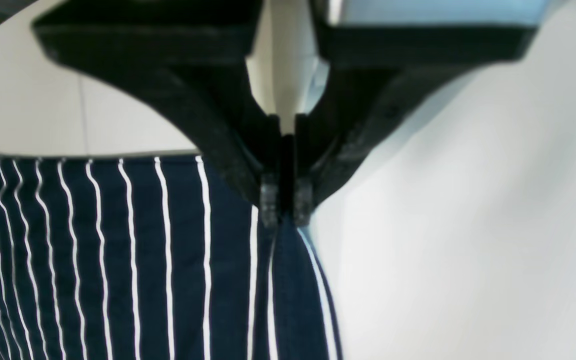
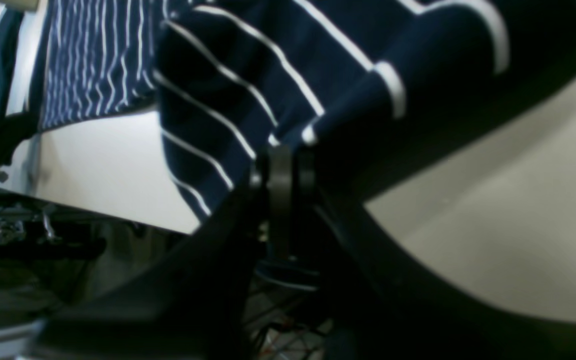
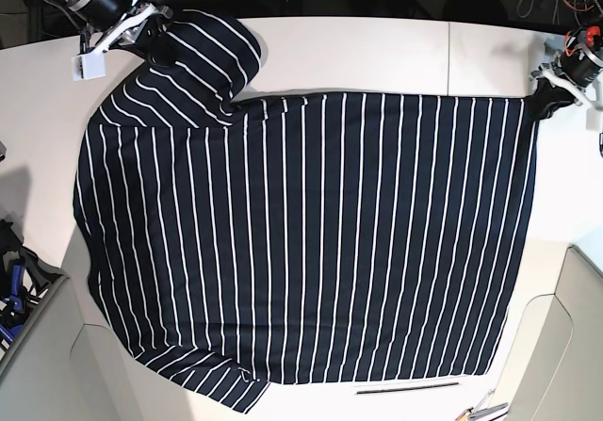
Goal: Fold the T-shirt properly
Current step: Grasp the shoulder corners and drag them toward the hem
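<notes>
The T-shirt (image 3: pixel 311 242), dark navy with thin white stripes, lies spread flat over the white table (image 3: pixel 377 49). One sleeve is at the far left. In the base view my left gripper (image 3: pixel 539 104) is at the shirt's far right corner. The left wrist view shows this gripper (image 1: pixel 285 207) shut on that corner of the T-shirt (image 1: pixel 118 260), with the cloth pinched between the fingertips. My right gripper (image 3: pixel 162 33) is at the far left sleeve. In the right wrist view this gripper (image 2: pixel 283 150) is shut on a bunched fold of the T-shirt (image 2: pixel 278 65).
A thin dark strip (image 3: pixel 407 387) lies on the table near the shirt's front edge. Small tools (image 3: pixel 480 408) show at the front right corner. Blue-handled items (image 3: pixel 11 289) sit off the table's left side. Cables and gear line the back edge.
</notes>
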